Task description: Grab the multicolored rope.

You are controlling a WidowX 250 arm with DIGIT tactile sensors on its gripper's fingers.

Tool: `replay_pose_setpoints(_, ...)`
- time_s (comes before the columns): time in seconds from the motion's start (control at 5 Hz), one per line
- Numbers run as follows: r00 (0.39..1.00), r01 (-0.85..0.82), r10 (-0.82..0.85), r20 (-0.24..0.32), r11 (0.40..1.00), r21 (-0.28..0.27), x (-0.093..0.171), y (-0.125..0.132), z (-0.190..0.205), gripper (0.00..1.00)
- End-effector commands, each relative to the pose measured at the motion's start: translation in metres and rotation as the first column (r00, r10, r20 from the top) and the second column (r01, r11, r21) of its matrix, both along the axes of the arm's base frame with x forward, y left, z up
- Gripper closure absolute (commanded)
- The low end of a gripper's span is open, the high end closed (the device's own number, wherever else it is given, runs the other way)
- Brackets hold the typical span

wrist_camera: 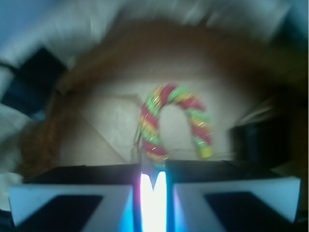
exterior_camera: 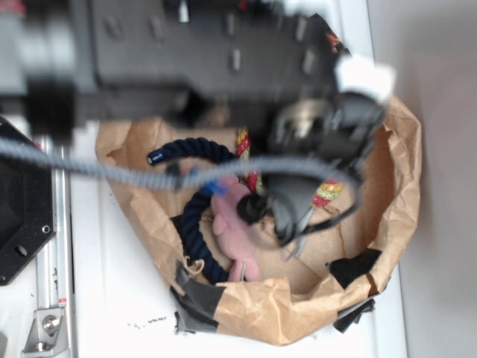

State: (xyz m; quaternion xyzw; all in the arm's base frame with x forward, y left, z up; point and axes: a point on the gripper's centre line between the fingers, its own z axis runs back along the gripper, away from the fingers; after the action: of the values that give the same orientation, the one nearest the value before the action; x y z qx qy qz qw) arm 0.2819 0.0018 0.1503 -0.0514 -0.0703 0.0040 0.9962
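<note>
Inside a crumpled brown paper bag [exterior_camera: 387,186]: thick navy twisted rope [exterior_camera: 195,216], small pink plush bunny [exterior_camera: 235,224], red-yellow-green twisted rope [exterior_camera: 328,192]. Overhead, blurred black robot arm [exterior_camera: 223,52] and grey braided cable [exterior_camera: 112,170].

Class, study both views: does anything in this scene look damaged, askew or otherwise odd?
Yes. The brown paper bag holding the toys is crumpled and torn at its near rim, with dark tape patching the corners. Inside it lie the multicolored rope, a navy rope and a pink plush.
</note>
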Motion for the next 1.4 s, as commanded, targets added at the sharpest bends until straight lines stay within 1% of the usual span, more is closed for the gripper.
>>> replay_pose_setpoints(0.0, 0.992, -0.112, 0.113, 0.06, 0.994, -0.021, 0.013, 0.004, 0.014, 0.0)
replay_pose_setpoints(0.2, 0.99, -0.138, 0.139, 0.028, 0.99, -0.031, 0.013, -0.009, -0.033, 0.0)
replay_pose_setpoints(0.4, 0.994, -0.107, 0.106, -0.013, 0.993, -0.054, 0.017, -0.007, -0.074, 0.0)
replay_pose_setpoints(0.6, 0.996, -0.071, 0.068, -0.058, 0.996, -0.058, 0.022, -0.005, -0.11, 0.0)
replay_pose_setpoints(0.8, 0.995, -0.069, 0.066, -0.071, 0.997, -0.047, 0.025, -0.002, -0.119, 0.0)
replay_pose_setpoints(1.0, 0.993, -0.09, 0.087, -0.078, 0.995, -0.032, 0.029, -0.006, -0.125, 1.0)
replay_pose_setpoints(1.2, 0.992, -0.095, 0.092, -0.09, 0.995, -0.025, 0.027, -0.012, -0.129, 1.0)
